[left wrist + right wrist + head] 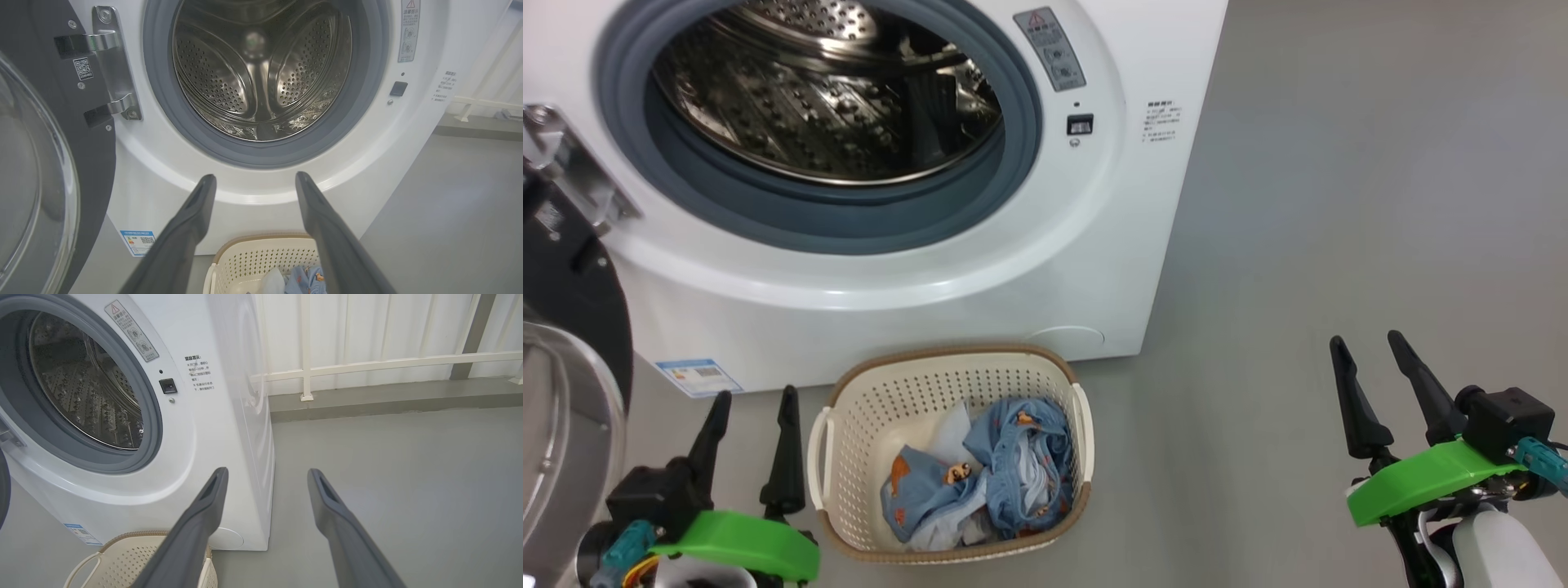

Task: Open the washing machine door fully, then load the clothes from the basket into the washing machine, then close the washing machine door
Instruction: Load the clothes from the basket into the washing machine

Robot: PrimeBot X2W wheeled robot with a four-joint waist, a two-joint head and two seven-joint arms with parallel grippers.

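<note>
The washing machine (931,294) is white, its gasket (849,224) grey, its drum (825,106) shiny steel with many small holes. The basket (890,408) is cream-white and dotted with holes, with a brown rim (947,353). The clothes (1021,445) are light blue with orange prints. The floor (1339,204) is plain grey.

I see a shiny perforated steel drum (825,106), matt rubber gasket (849,230), glossy white washing machine (1013,286), plastic basket (890,408) (soft cloth clothes (1013,457) inside).

A smooth grey floor (1339,204) ran back to a low grey kerb (388,396). On the kerb stood a white railing (388,363), its post footed on a small plate. Behind it rose a white ribbed wall (367,322) and a grey column (470,335).
</note>
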